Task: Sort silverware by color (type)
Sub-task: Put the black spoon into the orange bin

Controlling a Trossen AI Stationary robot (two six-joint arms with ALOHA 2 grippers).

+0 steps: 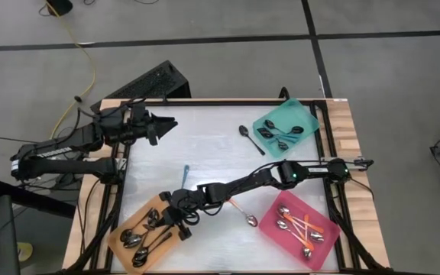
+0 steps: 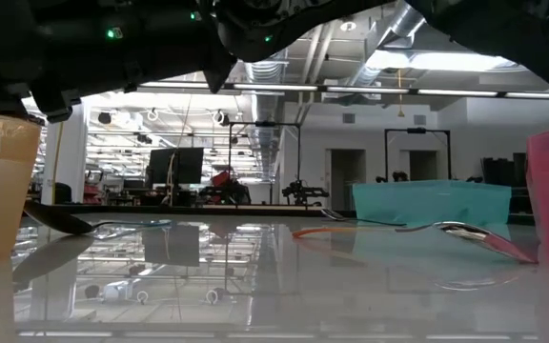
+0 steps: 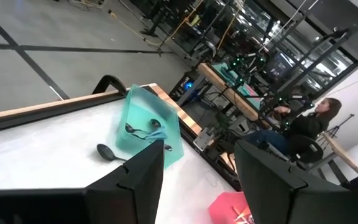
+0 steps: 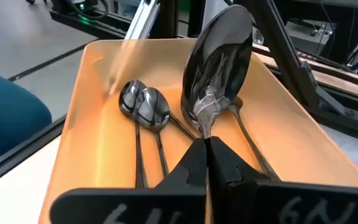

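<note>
My right gripper [image 4: 207, 148] reaches across the table to the orange tray [image 1: 121, 243] at the near left and is shut on an all-silver spoon [image 4: 219, 62]. The spoon hangs over the tray, where several silver spoons [image 4: 145, 107] lie flat. An orange-handled spoon [image 1: 244, 215] lies on the table beside my right arm. A dark spoon [image 1: 250, 140] lies by the teal tray [image 1: 305, 114], and a teal-handled piece [image 1: 186, 175] lies mid-table. My left gripper [image 1: 166, 123] stands open at the far left, with nothing between its fingers. My right gripper pinches the spoon's neck [image 4: 206, 132], just behind the bowl, between its two fingertips. The fingers come from the table's right side, slanting slightly down. The spoon juts out ahead of them, bowl foremost, over the orange tray and the spoons in it. The fingers hide its handle.
The teal tray [image 3: 146, 127] at the far right holds dark spoons. The pink tray [image 1: 323, 243] at the near right holds orange-handled spoons. A person [image 3: 316, 118] sits in the room beyond the table. A black box [image 1: 147, 82] lies past the far edge.
</note>
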